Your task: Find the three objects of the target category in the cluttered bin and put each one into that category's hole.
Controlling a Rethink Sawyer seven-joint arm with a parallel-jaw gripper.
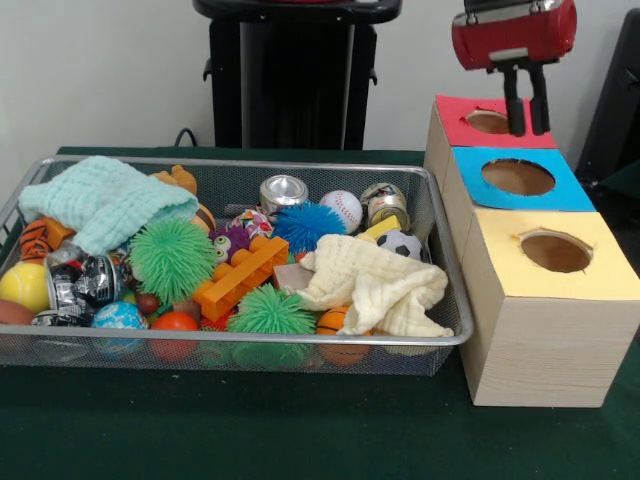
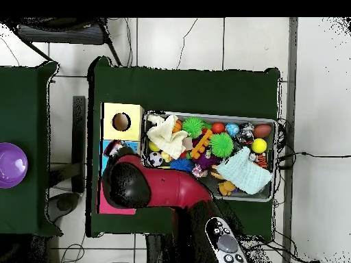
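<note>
My gripper (image 1: 527, 128) hangs over the blue-topped box's hole (image 1: 487, 121) at the far right. Its two dark fingers (image 1: 514, 105) point down with a narrow gap and nothing between them. Behind and in front of it stand the red-topped hole and the yellow-topped hole (image 1: 556, 252). The wire bin (image 1: 250, 340) holds a baseball (image 1: 342, 208), a soccer ball (image 1: 400, 243), a silver can (image 1: 283, 192), a shiny can (image 1: 384, 203), green spiky balls (image 1: 172, 258) and an orange brick (image 1: 240, 277). In the overhead view my red arm (image 2: 158, 186) hides the gripper.
A teal cloth (image 1: 105, 200) covers the bin's back left and a cream cloth (image 1: 375, 288) its front right. A purple bowl (image 2: 10, 164) sits on a side table. The yellow box (image 2: 110, 113) stands beside the bin (image 2: 206, 115).
</note>
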